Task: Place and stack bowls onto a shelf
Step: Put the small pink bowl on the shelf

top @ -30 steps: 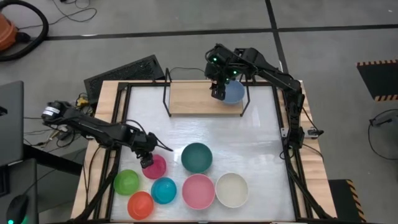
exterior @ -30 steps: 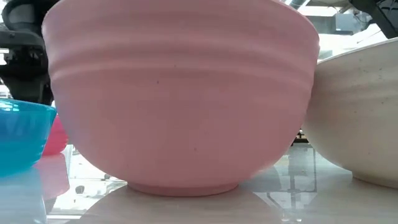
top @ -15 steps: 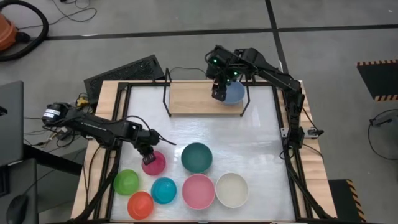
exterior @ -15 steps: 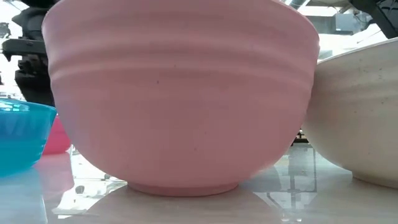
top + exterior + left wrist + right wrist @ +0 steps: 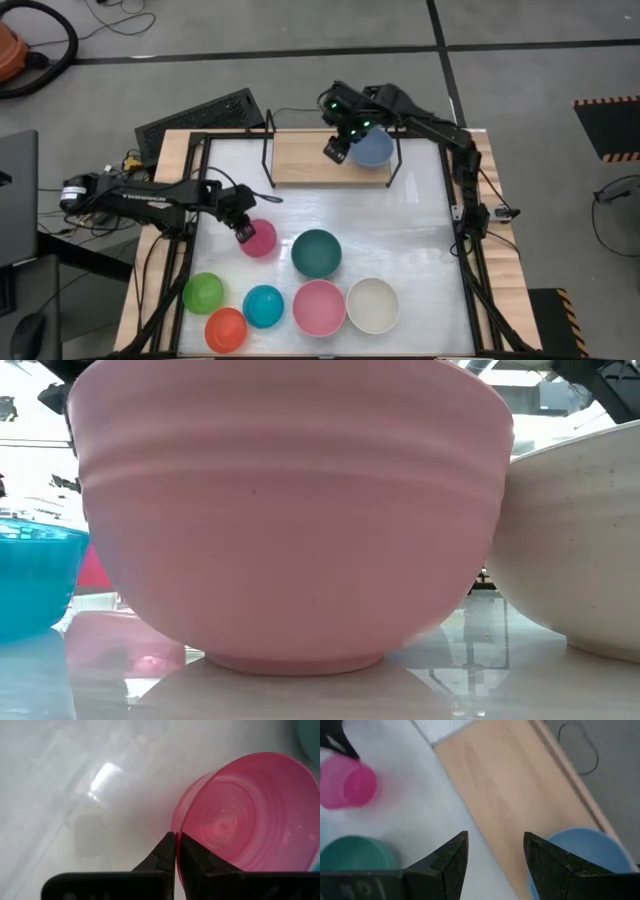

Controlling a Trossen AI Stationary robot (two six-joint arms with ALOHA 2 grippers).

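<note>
Left gripper [image 5: 243, 229] was half open over magenta bowl [image 5: 258, 238] second ago; now pinched shut on its rim. Bowl shifted from beside green bowl [image 5: 203, 293] toward shelf [image 5: 305, 158], now tilted, well apart from green one. Right gripper [image 5: 336, 148] drifted off grey-blue bowl [image 5: 375, 148], toward shelf middle.

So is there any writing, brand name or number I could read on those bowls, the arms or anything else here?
There is faint printed lettering on the left arm.
The bowls, such as the pink bowl and the magenta bowl, are plain.
The shelf carries no label.
The black and yellow striped marking on the floor has stripes only, no words.
The keyboard has keys too small to read.
</note>
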